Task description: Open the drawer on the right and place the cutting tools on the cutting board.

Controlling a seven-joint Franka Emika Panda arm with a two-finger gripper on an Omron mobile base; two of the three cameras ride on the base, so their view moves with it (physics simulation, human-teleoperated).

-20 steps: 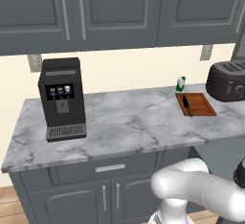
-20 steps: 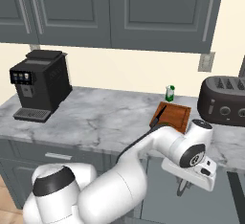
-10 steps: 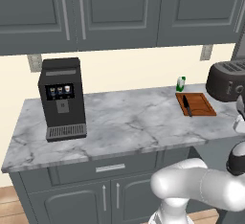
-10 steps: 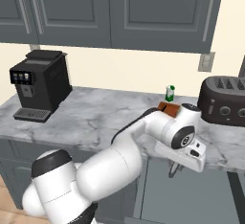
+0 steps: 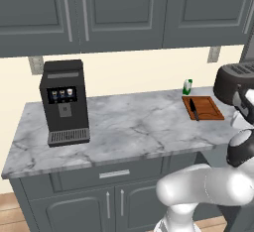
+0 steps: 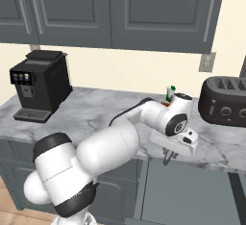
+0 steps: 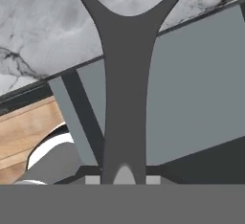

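Held by my end effector, the peeler hangs beside the counter edge in the right base view. From the left base, the knife lies on the cutting board. Close up, the peeler's handle crosses the open drawer.

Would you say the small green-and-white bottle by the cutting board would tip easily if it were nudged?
Probably: the bottle stands upright, narrow and taller than wide. It looks small, so it is likely light and would slide or topple readily.
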